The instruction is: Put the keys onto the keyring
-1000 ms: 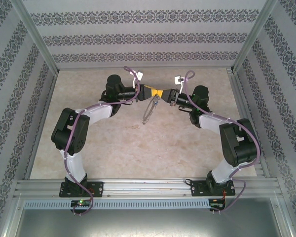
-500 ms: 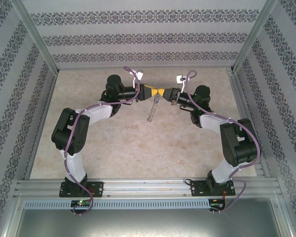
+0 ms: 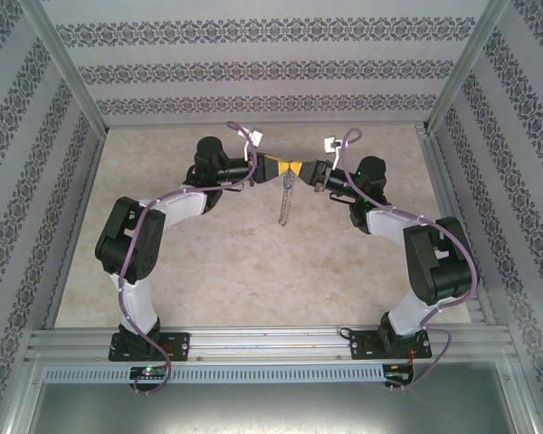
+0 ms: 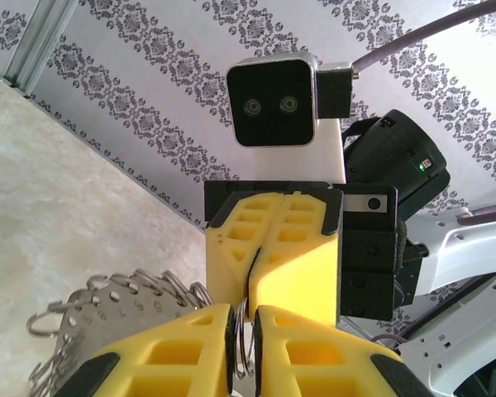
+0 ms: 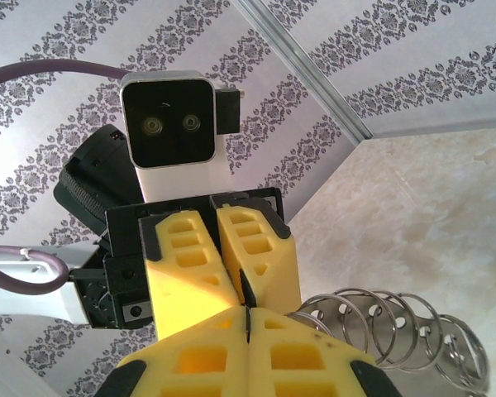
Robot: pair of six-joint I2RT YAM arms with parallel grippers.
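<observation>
Left gripper (image 4: 245, 339): yellow jaws clenched on a thin silver wire ring of the keyring (image 4: 107, 310), a perforated, numbered metal strip carrying a row of silver split rings. In the left wrist view the strip sticks out just left of those jaws. Right gripper (image 5: 248, 335): yellow jaws pressed tight together, tip to tip with the left pair. Can't tell if anything is pinched there. The ring coils sit just beside its jaws, on their right. From overhead the keyring dangles limp from where the jaw tips meet, over the beige marbled table (image 3: 208, 271).
</observation>
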